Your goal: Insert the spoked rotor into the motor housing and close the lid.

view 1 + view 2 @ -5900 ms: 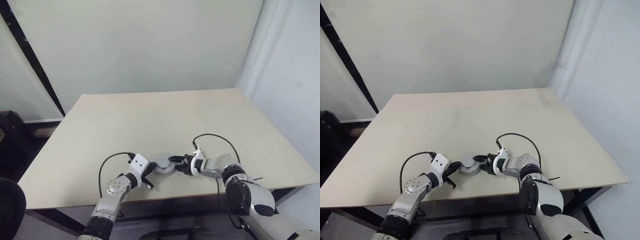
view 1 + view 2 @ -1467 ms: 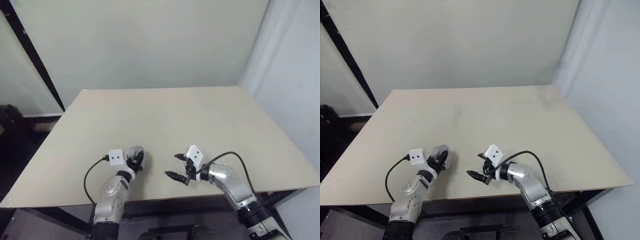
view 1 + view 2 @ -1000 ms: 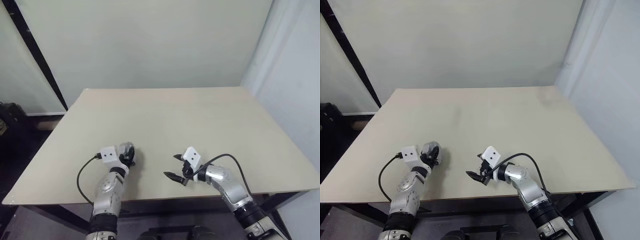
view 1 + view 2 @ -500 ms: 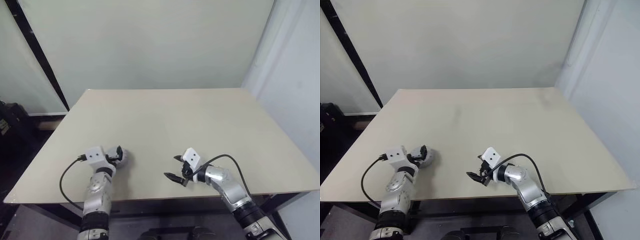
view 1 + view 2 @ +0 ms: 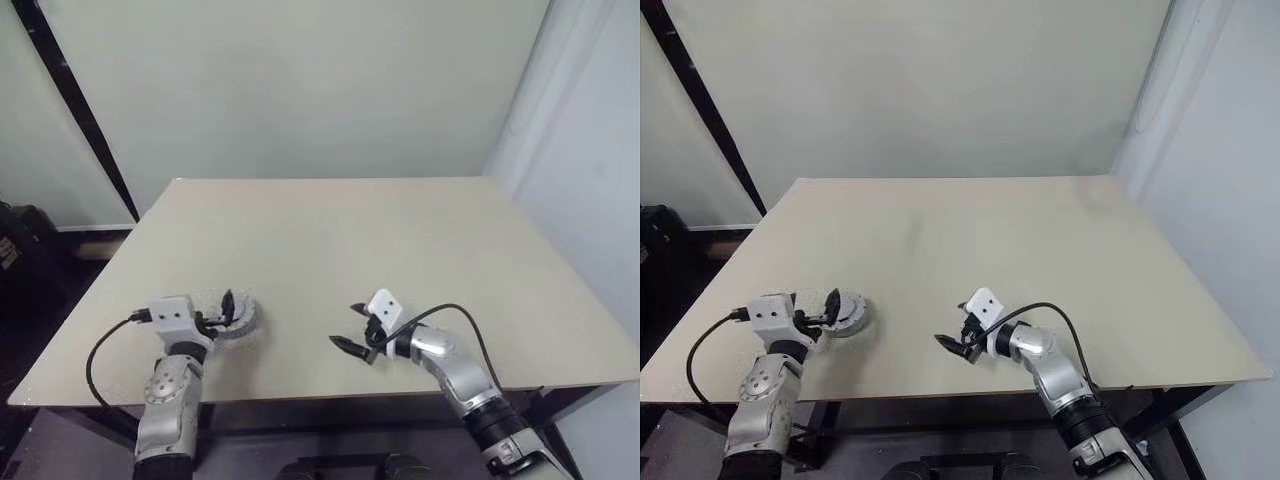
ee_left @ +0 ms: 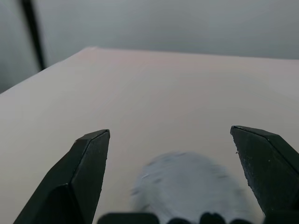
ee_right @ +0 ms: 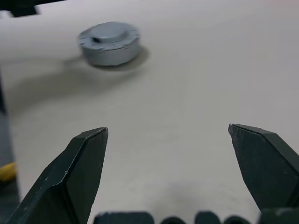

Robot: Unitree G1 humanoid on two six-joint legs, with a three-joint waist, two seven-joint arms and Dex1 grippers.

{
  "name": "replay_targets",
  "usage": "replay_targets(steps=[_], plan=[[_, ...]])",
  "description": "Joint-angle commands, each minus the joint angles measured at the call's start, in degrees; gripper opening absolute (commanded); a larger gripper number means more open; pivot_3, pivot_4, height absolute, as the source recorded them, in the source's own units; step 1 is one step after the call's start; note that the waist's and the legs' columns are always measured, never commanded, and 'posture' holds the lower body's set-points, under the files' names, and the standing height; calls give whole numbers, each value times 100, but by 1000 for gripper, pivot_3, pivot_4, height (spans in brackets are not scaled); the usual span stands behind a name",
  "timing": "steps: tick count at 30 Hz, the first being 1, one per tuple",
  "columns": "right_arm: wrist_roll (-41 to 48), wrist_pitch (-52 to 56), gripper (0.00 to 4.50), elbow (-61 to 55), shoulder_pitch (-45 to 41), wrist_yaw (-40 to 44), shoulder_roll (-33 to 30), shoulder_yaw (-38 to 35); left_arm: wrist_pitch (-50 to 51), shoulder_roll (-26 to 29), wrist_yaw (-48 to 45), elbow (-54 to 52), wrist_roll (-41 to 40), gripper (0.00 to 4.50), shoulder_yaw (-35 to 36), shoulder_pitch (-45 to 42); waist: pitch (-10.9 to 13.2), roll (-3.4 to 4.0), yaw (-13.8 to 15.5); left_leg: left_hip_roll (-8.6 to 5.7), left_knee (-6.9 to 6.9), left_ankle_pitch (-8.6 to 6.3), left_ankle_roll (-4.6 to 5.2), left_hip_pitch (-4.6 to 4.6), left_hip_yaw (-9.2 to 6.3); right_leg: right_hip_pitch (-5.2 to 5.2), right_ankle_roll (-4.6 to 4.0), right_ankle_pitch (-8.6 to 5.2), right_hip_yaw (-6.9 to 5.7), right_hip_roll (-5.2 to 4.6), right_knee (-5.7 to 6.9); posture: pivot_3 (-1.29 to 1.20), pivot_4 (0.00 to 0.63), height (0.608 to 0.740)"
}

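A bare test room or lab corner: a plain beige table point(image 5: 400, 230) stands against blank pale walls point(image 5: 300, 90), with a dark post point(image 5: 75, 110) at the left. Nothing domestic shows, just a grey disc point(image 7: 110, 43) on the table.

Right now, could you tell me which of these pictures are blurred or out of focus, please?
Left wrist view: the grey disc between the fingers is a soft smear. Right wrist view: the disc is fairly clear and casts a shadow. Left eye view: the disc looks smeared; the table is evenly lit.
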Motion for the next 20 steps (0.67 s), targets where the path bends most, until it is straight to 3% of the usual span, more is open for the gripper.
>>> replay_targets(steps=[1,9,20], plan=[[205,0,4500,-96,-96,-116,-72,-413,283,245,-555,-897,-31,4433,-404,126,0,0,1,0,0,0,0,0,0,0,0,0,0,0,0,0,0,740],[402,235,4500,-212,157,-205,-617,-1164,1084,568,-1397,-1810,55,4433,-1433,305,1,4,0,-1,0,1,1,3,2,3,-10,-7,3,1,0,0,0,740],[597,154,4500,-98,225,-503,-922,-1932,900,253,-1556,-1156,341,4433,-1880,-202,1,10,-1,3,3,6,11,11,4,9,-13,-8,4,11,2,0,0,740]])
